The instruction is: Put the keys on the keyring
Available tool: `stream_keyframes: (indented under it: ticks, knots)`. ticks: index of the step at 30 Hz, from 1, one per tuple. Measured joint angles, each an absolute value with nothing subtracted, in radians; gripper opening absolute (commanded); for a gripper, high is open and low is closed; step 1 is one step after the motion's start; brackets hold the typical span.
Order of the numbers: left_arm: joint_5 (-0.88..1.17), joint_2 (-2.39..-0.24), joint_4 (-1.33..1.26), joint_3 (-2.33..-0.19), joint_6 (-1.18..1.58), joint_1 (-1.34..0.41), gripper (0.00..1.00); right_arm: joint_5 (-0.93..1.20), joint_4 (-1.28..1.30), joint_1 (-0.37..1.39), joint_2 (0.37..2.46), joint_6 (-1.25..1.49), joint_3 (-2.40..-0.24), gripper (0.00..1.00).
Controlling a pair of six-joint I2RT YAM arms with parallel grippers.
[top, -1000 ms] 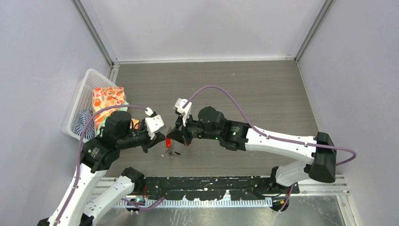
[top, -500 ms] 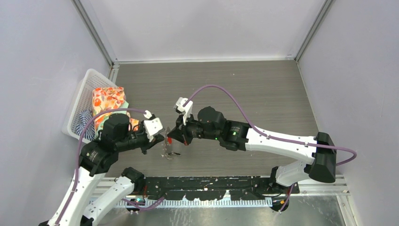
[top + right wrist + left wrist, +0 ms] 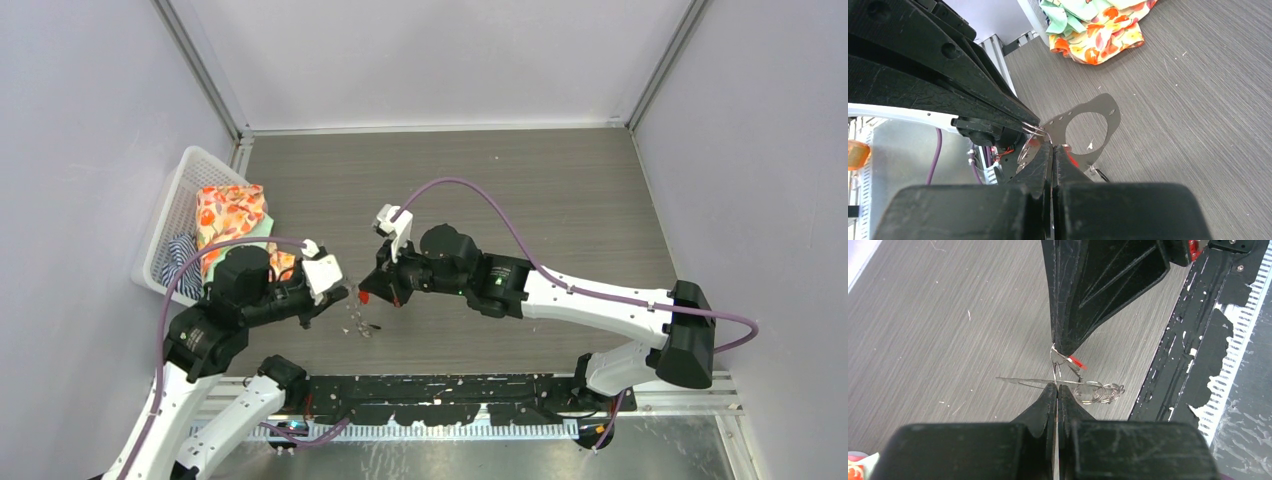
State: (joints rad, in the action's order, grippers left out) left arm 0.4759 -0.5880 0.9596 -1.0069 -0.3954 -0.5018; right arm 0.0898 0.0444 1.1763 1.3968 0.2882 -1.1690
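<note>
The key [image 3: 1077, 361] had a bright red head, and the keyring [image 3: 1095, 391] was silver. The table [image 3: 560, 200] was grey with a wood grain. A white lattice basket [image 3: 165, 225] held an orange floral cloth [image 3: 228, 212] and a blue-striped cloth [image 3: 183, 252]. The cables [image 3: 480, 195] were purple. The left gripper [image 3: 1056, 386] and the right gripper [image 3: 1053, 146] were black.

The top camera overlooks the table [image 3: 560, 200] from its near edge; close wrist cameras face each other, sharing the keyring [image 3: 1093, 391].
</note>
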Motion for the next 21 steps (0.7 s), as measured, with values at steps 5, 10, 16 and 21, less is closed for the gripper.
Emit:
stream_keyframes:
  ticks: [5,10,16,21]
  knots:
    - [0.479,-0.575,0.939,-1.002,-0.398,-0.502,0.0,0.118,0.038,1.158,1.397,0.316,-1.169,0.01]
    - [0.478,-0.565,0.917,-0.998,-0.397,-0.501,0.0,0.152,0.002,1.139,1.397,0.348,-1.153,0.01]
    - [0.492,-0.515,0.857,-0.96,-0.394,-0.501,0.0,0.223,-0.048,1.115,1.396,0.393,-1.126,0.01]
    - [0.537,-0.461,0.809,-0.928,-0.397,-0.498,0.0,0.274,-0.084,1.105,1.378,0.408,-1.1,0.06]
